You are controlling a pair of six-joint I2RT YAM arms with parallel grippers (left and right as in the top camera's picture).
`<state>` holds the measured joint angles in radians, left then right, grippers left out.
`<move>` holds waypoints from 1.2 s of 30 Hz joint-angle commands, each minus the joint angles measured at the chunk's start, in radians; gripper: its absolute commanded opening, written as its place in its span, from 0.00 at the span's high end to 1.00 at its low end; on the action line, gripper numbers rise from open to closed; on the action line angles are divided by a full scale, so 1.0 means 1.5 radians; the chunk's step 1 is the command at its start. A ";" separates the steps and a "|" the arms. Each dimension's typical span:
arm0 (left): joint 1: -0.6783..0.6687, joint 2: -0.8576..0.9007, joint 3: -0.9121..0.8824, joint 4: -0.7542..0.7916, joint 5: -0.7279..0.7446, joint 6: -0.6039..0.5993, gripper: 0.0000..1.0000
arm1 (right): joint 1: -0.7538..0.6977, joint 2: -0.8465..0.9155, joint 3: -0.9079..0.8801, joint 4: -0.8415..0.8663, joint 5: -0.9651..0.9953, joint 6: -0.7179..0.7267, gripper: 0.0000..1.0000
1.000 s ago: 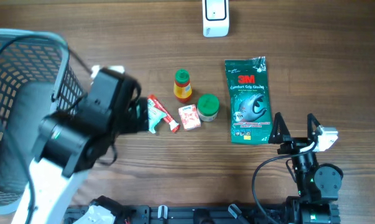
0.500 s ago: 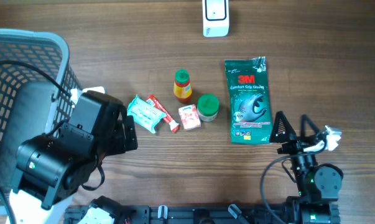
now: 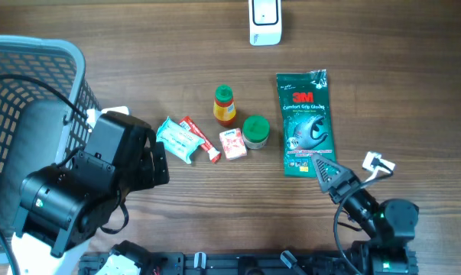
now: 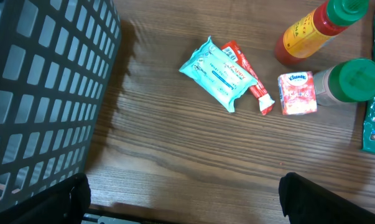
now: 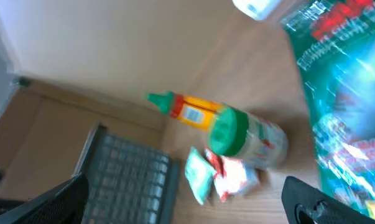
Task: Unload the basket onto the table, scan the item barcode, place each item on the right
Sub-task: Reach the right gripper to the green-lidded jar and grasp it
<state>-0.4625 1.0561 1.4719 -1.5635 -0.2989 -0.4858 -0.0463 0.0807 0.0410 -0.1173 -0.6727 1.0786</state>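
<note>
Several items lie mid-table: a green 3M glove pack (image 3: 306,122), a yellow sauce bottle (image 3: 224,105), a green-lidded jar (image 3: 255,131), a small red carton (image 3: 232,143), a red sachet (image 3: 199,139) and a teal tissue pack (image 3: 176,139). A white scanner (image 3: 264,21) stands at the far edge. My left gripper (image 3: 157,162) is open and empty, just left of the tissue pack (image 4: 219,71). My right gripper (image 3: 351,169) is open and empty, near the glove pack's (image 5: 349,93) lower right corner. I make out a barcode on the sauce bottle.
A grey mesh basket (image 3: 31,114) fills the left side, close beside my left arm, and its wall (image 4: 44,93) fills the left of the left wrist view. The right wrist view is blurred and tilted. It shows the bottle (image 5: 187,111), the jar (image 5: 246,137) and the basket (image 5: 125,174).
My left arm pulled back to the lower left, uncovering the teal tissue pack, then held still. My right gripper has swung round to the left, towards the glove pack.
</note>
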 commanded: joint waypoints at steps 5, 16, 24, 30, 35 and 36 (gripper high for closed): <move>0.002 -0.002 -0.001 0.001 -0.008 -0.013 0.00 | 0.003 0.227 0.253 -0.162 0.035 -0.158 0.01; 0.002 -0.002 -0.001 0.001 -0.008 -0.013 0.00 | 0.003 0.570 0.560 -0.460 0.094 -0.254 0.00; 0.002 -0.002 -0.001 0.001 -0.008 -0.013 0.00 | 0.003 0.610 0.564 -0.376 0.074 -0.291 0.00; 0.002 -0.002 -0.002 0.001 -0.008 -0.013 0.00 | 0.150 0.752 0.670 -0.423 0.213 -0.333 0.01; 0.002 -0.002 -0.001 0.001 -0.008 -0.013 0.00 | 0.314 0.965 0.848 -0.511 0.370 -0.381 0.01; 0.002 -0.002 -0.001 0.001 -0.008 -0.013 0.00 | 0.327 1.004 0.869 -0.511 0.386 -0.388 0.01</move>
<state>-0.4625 1.0565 1.4719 -1.5635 -0.2993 -0.4923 0.3897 1.4609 1.2617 -0.8749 -0.2283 0.5655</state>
